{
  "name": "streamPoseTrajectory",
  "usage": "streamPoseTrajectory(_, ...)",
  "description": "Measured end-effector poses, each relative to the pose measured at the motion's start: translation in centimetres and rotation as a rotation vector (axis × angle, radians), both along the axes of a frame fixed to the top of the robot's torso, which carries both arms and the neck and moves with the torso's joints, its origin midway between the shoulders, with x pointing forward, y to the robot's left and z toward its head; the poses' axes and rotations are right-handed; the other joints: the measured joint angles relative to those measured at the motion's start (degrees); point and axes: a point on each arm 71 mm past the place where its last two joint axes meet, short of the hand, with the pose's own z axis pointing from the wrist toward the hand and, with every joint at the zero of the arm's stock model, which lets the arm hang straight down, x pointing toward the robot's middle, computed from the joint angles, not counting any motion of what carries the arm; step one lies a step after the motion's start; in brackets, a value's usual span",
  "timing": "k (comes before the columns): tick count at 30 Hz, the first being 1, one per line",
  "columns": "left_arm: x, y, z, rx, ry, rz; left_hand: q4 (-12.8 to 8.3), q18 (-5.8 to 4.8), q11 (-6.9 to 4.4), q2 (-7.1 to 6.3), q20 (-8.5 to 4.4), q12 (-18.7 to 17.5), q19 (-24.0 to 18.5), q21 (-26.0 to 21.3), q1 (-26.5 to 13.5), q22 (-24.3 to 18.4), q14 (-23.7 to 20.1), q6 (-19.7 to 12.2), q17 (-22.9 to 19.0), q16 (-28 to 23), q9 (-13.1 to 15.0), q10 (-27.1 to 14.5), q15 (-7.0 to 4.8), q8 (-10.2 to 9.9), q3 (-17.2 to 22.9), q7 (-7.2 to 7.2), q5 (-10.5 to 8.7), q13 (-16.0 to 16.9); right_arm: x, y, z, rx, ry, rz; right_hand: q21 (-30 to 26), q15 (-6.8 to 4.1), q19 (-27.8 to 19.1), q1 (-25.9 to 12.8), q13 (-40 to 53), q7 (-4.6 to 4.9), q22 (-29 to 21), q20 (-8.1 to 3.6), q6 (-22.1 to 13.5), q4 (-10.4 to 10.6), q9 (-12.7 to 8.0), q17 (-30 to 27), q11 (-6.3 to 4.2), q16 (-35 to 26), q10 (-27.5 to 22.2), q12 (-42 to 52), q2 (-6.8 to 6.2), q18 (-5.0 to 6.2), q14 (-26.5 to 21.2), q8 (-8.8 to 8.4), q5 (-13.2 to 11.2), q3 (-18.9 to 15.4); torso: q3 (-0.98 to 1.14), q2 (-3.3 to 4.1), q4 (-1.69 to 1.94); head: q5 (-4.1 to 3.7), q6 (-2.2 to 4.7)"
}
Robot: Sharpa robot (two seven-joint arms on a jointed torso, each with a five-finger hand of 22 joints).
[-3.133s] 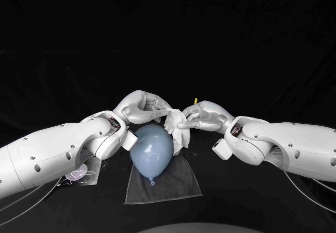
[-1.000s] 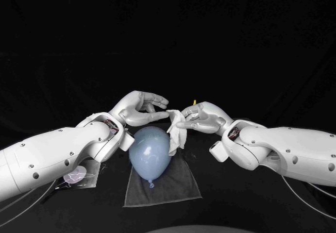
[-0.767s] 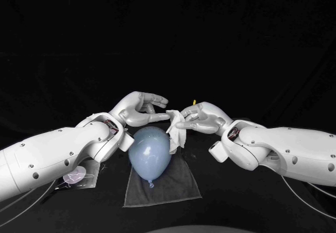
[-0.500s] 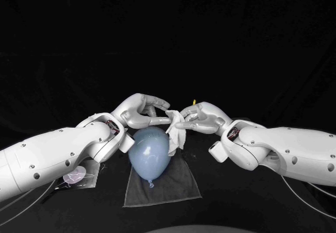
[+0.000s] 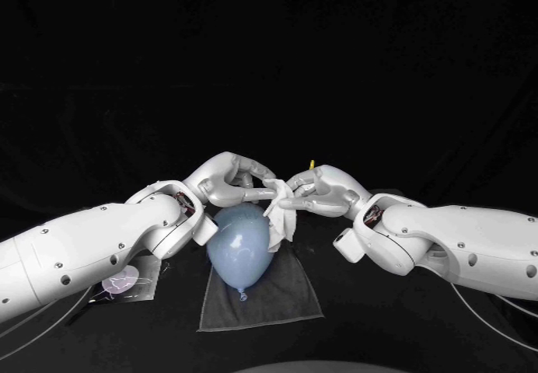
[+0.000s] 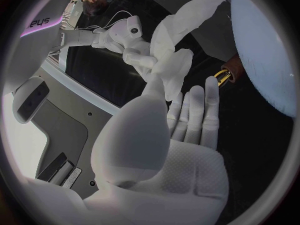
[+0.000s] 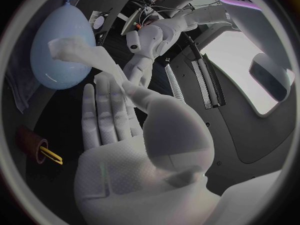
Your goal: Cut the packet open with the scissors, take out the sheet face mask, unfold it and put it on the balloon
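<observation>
With left hand still part open, fingers of right hand [image 5: 323, 190] pinch the sheet mask [image 5: 281, 211] beside the balloon [image 5: 239, 245].

This looks like a robot lab, a room for testing robots. A flat black table [image 5: 426, 342] fills the bottom of the head view, with a plain black backdrop [image 5: 269, 70] across the top. A big white left arm [image 5: 90, 249] and a big white right arm [image 5: 471, 241] reach in from the sides. They end in a white left hand [image 5: 230, 179] and right hand [image 5: 322, 190]. Thin pale cables [image 5: 484, 305] hang under the arms near the lower corners.

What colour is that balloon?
Pale blue balloon, clearest in the head view.
</observation>
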Motion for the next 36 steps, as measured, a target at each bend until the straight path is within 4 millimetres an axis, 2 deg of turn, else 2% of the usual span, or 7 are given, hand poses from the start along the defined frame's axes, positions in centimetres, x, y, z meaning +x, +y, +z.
streamPoseTrajectory(7, 0.08, 0.05, -0.03, 0.0, 0.004, -0.001, -0.2, -0.04, -1.2, 3.2, -0.69, 1.7, 0.7, 0.8, 2.1, 0.5, 1.0, 3.5, -0.2, 0.7, -0.2, 3.5, -1.43, 1.6, 1.2, -1.2, 0.0, 0.2, -0.2, 0.23, 0.03, 0.0, 0.0, 0.012, 0.0, 0.0, 0.0, 0.0, 0.0, -0.01, 0.0, 0.0, 0.0, 0.0, 0.0, 0.0, 0.0, 0.0, 0.0, 0.0, 0.0, -0.04, 0.0, -0.11, 0.0, 0.0, -0.01, -0.01, 0.02, 0.02, 0.01)
streamPoseTrajectory(10, 0.05, 0.01, -0.05, 0.0, 0.007, -0.007, -0.1, -0.05, -1.75, 4.02, -0.93, 1.7, 0.9, 1.3, 2.9, 0.8, 1.4, 5.0, -0.3, 1.0, -0.3, 4.6, -1.83, 2.2, 1.6, -1.8, 0.0, 0.2, -0.23, 0.28, 0.03, -0.001, 0.0, 0.015, 0.0, 0.0, 0.0, 0.0, 0.0, 0.03, 0.0, 0.0, 0.0, 0.0, 0.0, 0.0, 0.0, 0.0, 0.0, 0.0, 0.0, -0.23, 0.0, -0.12, 0.0, 0.0, -0.01, -0.01, 0.02, 0.04, 0.01)
streamPoseTrajectory(14, -0.03, -0.09, -0.05, -0.001, 0.01, -0.015, -0.4, -0.07, -2.2, 4.89, -1.45, 2.1, 1.0, 1.9, 3.8, 1.2, 1.9, 6.7, -0.3, 1.3, -0.5, 6.0, -2.27, 2.7, 2.2, -2.66, 0.0, 0.2, -0.24, 0.33, 0.02, -0.001, -0.001, 0.017, 0.0, 0.0, 0.0, 0.0, 0.0, 0.14, 0.0, 0.0, 0.1, 0.0, 0.0, 0.0, 0.0, 0.0, 0.0, 0.0, 0.0, 0.51, 0.0, -0.15, 0.0, 0.0, -0.01, -0.01, 0.02, 0.06, -0.03)
streamPoseTrajectory(26, -0.24, -0.37, 0.04, -0.014, 0.012, -0.035, -0.8, -0.11, -2.66, 6.4, -2.07, 1.7, 0.8, 3.2, 5.3, 2.2, 2.2, 8.8, -0.3, 2.0, -0.8, 7.8, -2.65, 3.4, 3.7, -3.52, 0.01, -0.2, -0.16, 0.27, -0.02, -0.003, -0.002, 0.016, 0.0, 0.01, 0.0, 0.0, 0.0, 0.03, 0.1, 0.0, 0.2, -0.2, -0.1, 0.1, 0.0, 0.0, 0.0, 0.0, 0.0, 0.52, 0.0, 0.03, -0.1, 0.2, -0.03, -0.01, 0.02, 0.05, -0.19)
streamPoseTrajectory(31, -0.3, -0.42, 0.16, -0.032, 0.01, -0.035, -2.8, -0.16, -4.03, 6.25, -3.42, 2.4, 1.3, 6.3, 7.4, 4.2, 4.2, 12.3, 0.1, 3.6, -0.6, 12.7, -4.5, 5.5, 6.0, -4.5, -0.11, 0.0, -0.06, 0.16, -0.06, -0.006, -0.001, 0.013, 0.0, 0.02, 0.0, 0.0, 0.0, 0.03, 0.1, 0.0, 0.2, -0.2, 0.0, 0.1, 0.0, 0.0, 0.0, -0.1, 0.0, 0.51, 0.0, 0.03, -0.2, 0.2, -0.02, 0.01, 0.02, 0.02, -0.17)
streamPoseTrajectory(33, -0.3, -0.4, 0.24, -0.044, 0.005, -0.03, -3.5, -0.52, -4.56, 6.25, -4.13, 2.3, 1.0, 7.9, 7.4, 5.3, 5.0, 12.5, 0.3, 3.7, -0.6, 14.1, -4.91, 6.0, 6.9, -4.66, -0.24, 0.0, 0.01, 0.06, -0.09, -0.007, -0.001, 0.01, 0.2, 0.02, 0.0, 0.0, 0.0, 0.03, 0.1, 0.0, 0.2, -0.2, 0.0, 0.1, 0.0, 0.0, 0.0, -0.1, 0.0, 0.51, 0.0, 0.02, -0.2, 0.2, -0.02, 0.01, 0.02, 0.02, -0.12)
streamPoseTrajectory(36, -0.25, -0.27, 0.37, -0.061, -0.004, -0.017, -3.5, -0.03, -4.79, 6.19, -4.66, 1.6, 0.5, 9.6, 7.4, 6.6, 5.5, 12.5, 0.4, 3.7, -0.6, 14.9, -5.29, 6.0, 8.1, -4.58, -0.43, 0.0, 0.07, -0.07, -0.12, -0.009, -0.001, 0.006, 0.2, 0.02, 0.0, 0.0, 0.0, 0.03, 0.1, 0.0, 0.2, -0.2, 0.0, 0.0, 0.0, 0.0, 0.0, -0.1, 0.0, 0.5, 0.0, 0.0, -0.2, 0.2, -0.01, 0.01, 0.01, 0.04, -0.04)
